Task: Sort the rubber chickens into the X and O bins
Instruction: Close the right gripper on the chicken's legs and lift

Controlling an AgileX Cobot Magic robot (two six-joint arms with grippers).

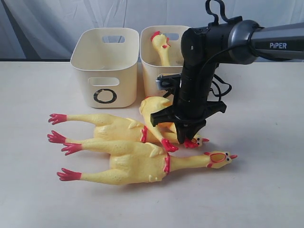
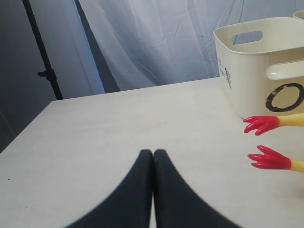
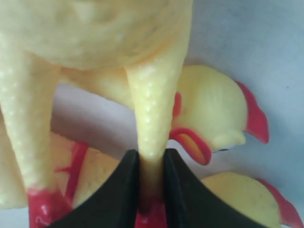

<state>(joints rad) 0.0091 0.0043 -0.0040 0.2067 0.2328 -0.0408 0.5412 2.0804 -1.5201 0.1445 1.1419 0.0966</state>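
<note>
Yellow rubber chicken of the smaller size [image 1: 153, 110], with red feet and comb, is the thing in hand now. The right gripper [image 1: 186, 135] points down on it, and its black fingers [image 3: 123, 190] are closed tight on one thin leg, just above the red foot, as the right wrist view shows. From the fingers the body lies back toward the two cream plastic bins, so its long axis runs from the held foot to the bins. It seems to rest partly over the necks of the two large yellow rubber chickens [image 1: 114, 127], which lie side by side on the pale desk [image 1: 256, 180]. The bin marked with a black O [image 1: 104, 71] stands behind them. The matching bin beside it [image 1: 149, 76] has one more chicken [image 1: 161, 47] standing head up inside, and the arm hides its mark. The left gripper [image 2: 153, 159] hovers over the desk, well apart on the O side, fingers pressed together on nothing. The right arm is clearly nearer, so the lift probably belongs to it, and the chicken would likely hang head down from its leg.
</note>
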